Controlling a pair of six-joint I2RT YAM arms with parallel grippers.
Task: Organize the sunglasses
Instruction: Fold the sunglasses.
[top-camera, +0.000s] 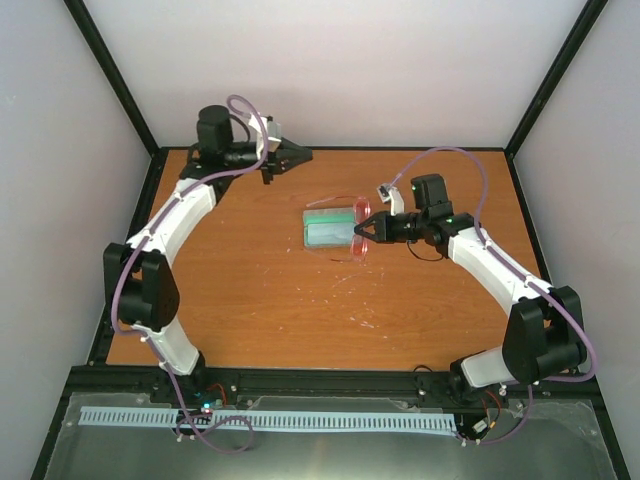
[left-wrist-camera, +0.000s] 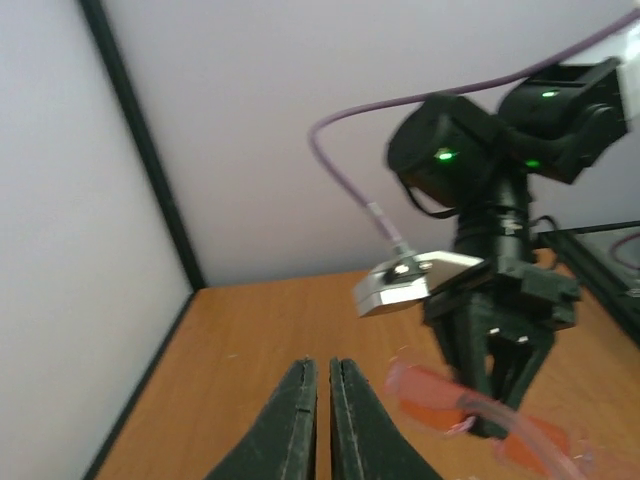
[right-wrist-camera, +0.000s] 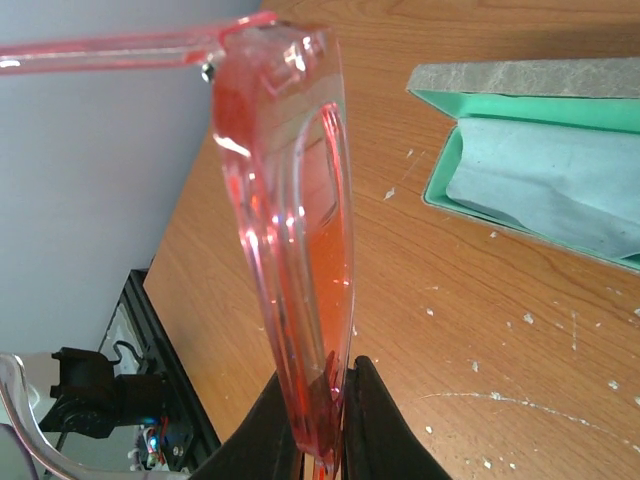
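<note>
From above, the right pincer is clenched on the thin red-pink see-through sunglasses. It holds them just beside the right end of the open grey oblong case with green lining. The case sits in the middle of the brown wooden bench. The left pincer is well apart, up near the back wall, so it could not catch the glasses if they fell.

From the left wrist, the left pincer's two dark fingers are pressed together with nothing between them. Across the bench, the right pincer grips the glasses somewhere along the frame, and a part sticks out on each side. The picture is too blurry to show just where it grips. A long thing held at one small spot can tip or spin if the arm moves fast.

From the right wrist, the fingers pinch only the thin bridge between the two lenses. I think the smooth plastic could slide out, or crack from a hard squeeze. One thin arm of the glasses sticks out sideways. It could hit the case wall on the way down and push the case away. A light blue cloth already lies inside the case. The glasses may sit too high on it and not fit well.
</note>
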